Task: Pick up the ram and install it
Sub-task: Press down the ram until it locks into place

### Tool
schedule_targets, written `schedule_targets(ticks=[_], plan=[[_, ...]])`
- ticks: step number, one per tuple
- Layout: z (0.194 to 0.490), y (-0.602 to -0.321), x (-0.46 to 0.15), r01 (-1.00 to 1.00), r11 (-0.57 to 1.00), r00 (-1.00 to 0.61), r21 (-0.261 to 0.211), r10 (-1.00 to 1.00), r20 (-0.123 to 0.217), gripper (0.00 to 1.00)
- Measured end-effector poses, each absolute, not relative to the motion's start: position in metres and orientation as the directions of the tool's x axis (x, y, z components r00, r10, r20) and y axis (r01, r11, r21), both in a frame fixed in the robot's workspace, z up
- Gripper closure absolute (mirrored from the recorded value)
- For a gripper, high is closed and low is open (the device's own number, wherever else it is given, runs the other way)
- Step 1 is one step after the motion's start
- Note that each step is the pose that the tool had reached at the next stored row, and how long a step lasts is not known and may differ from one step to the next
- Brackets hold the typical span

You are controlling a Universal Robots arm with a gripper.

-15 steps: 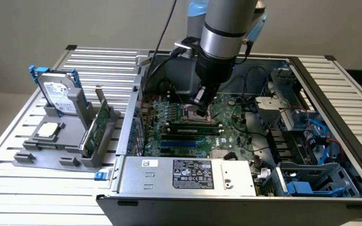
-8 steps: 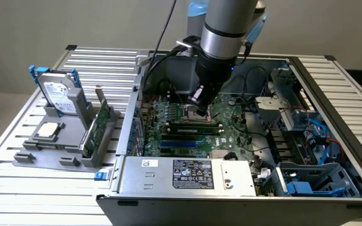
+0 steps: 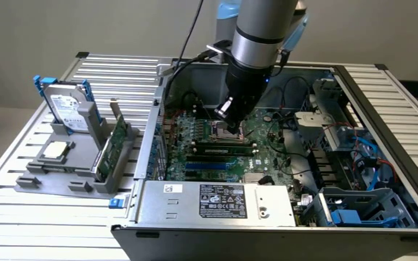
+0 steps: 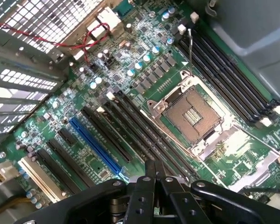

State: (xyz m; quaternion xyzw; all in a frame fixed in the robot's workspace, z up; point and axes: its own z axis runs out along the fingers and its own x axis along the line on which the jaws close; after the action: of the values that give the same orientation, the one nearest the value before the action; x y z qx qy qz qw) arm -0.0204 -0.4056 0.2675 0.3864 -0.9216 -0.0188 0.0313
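My gripper (image 3: pixel 231 125) hangs inside the open computer case, low over the motherboard (image 3: pixel 271 155) beside the empty CPU socket (image 4: pixel 192 114). Its fingers are pressed together with nothing visible between them, and in the wrist view the gripper (image 4: pixel 154 168) points down at the row of long black memory slots (image 4: pixel 144 135). In the exterior view the ram (image 3: pixel 223 144), a slim dark green stick, lies along one of those slots just in front of the fingertips. Whether it is fully seated I cannot tell.
A grey holder (image 3: pixel 49 182) at the exterior view's left carries a silver hard drive with blue rails (image 3: pixel 67 109), a green expansion card (image 3: pixel 115 147) and a processor (image 3: pixel 55 151). The power supply (image 3: pixel 216 202), drive cage (image 3: pixel 354 209) and cables (image 3: pixel 369 157) crowd the case. A blue slot (image 4: pixel 95 144) runs beside the black ones.
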Motion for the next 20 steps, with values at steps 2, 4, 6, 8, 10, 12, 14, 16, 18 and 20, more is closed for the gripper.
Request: schedule_targets(ticks=[2, 4, 6, 8, 10, 12, 14, 16, 18, 20], plan=[[0.2675, -0.4056, -0.0204, -0.689, 0.722, -0.721, 0.058, -0.692, 0.043, 0.89], [0.2674, -0.4056, -0.0204, -0.667, 0.742, -0.741, 0.058, -0.670, 0.044, 0.89], [0.2674, -0.4056, -0.0204, -0.645, 0.762, -0.761, 0.058, -0.647, 0.044, 0.89], [0.2674, -0.4056, -0.0204, -0.621, 0.782, -0.781, 0.058, -0.623, 0.044, 0.89], [0.2673, -0.4056, -0.0204, -0.597, 0.800, -0.799, 0.057, -0.599, 0.044, 0.89], [0.2673, -0.4056, -0.0204, -0.573, 0.818, -0.817, 0.057, -0.575, 0.045, 0.89], [0.2672, -0.4056, -0.0204, -0.547, 0.835, -0.834, 0.057, -0.550, 0.045, 0.89], [0.2672, -0.4056, -0.0204, -0.522, 0.851, -0.850, 0.056, -0.525, 0.045, 0.89], [0.2672, -0.4056, -0.0204, -0.497, 0.866, -0.865, 0.056, -0.499, 0.046, 0.89], [0.2671, -0.4056, -0.0204, -0.470, 0.881, -0.880, 0.055, -0.472, 0.046, 0.89]])
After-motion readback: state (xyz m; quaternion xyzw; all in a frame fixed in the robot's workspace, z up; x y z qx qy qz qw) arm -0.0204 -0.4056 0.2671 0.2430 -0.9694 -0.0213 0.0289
